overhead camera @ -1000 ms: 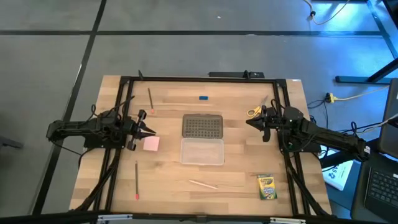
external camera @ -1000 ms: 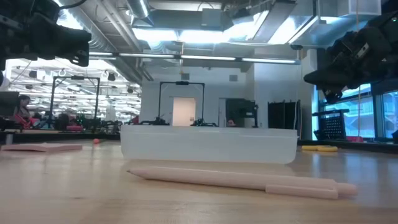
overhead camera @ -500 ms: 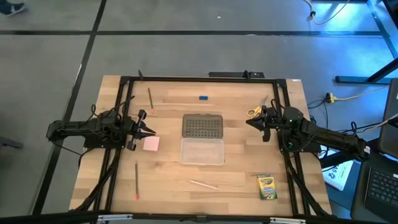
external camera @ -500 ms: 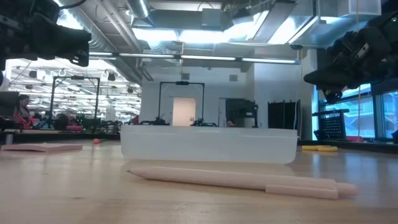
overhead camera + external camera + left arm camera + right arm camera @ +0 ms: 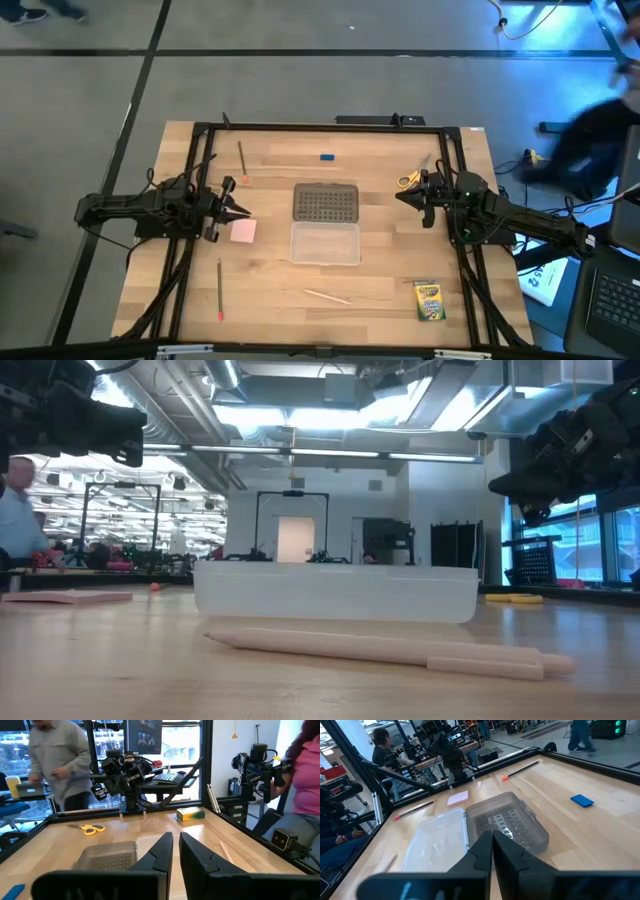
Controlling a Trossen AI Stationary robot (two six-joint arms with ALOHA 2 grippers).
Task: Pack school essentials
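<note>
Tabletop point(image 5: 390, 280) of pale wood carries the school things spread around an opened clear case point(image 5: 325, 243), whose grey dotted lid point(image 5: 325, 203) lies flat just beyond the clear tray, the two touching along one long edge. The left claw point(image 5: 243, 212) hangs on the left side, clenched with nothing between its tips, which point toward the case; the pink square pad point(image 5: 243, 231) lies just beside and slightly nearer the front edge than those tips. The right claw point(image 5: 402, 197) hangs on the right side, likewise clenched and empty, pointing inward at the case, with the yellow-handled scissors point(image 5: 410, 178) on the wood just beside it toward the far edge. A tiny blue block point(image 5: 326, 157) sits alone near the far edge, beyond the lid. One thin pencil point(image 5: 242, 159) with a red end lies at the far left, another red-tipped pencil point(image 5: 219, 290) lies near the front left, and a pale stick-like pen point(image 5: 328, 296) rests in front of the case, apart from it. The green-and-yellow crayon box point(image 5: 429, 300) lies flat at the front right corner, well apart from the rest. Nothing is inside the clear tray. In the low view a person point(image 5: 18, 520) stands in the room behind the tabletop.
</note>
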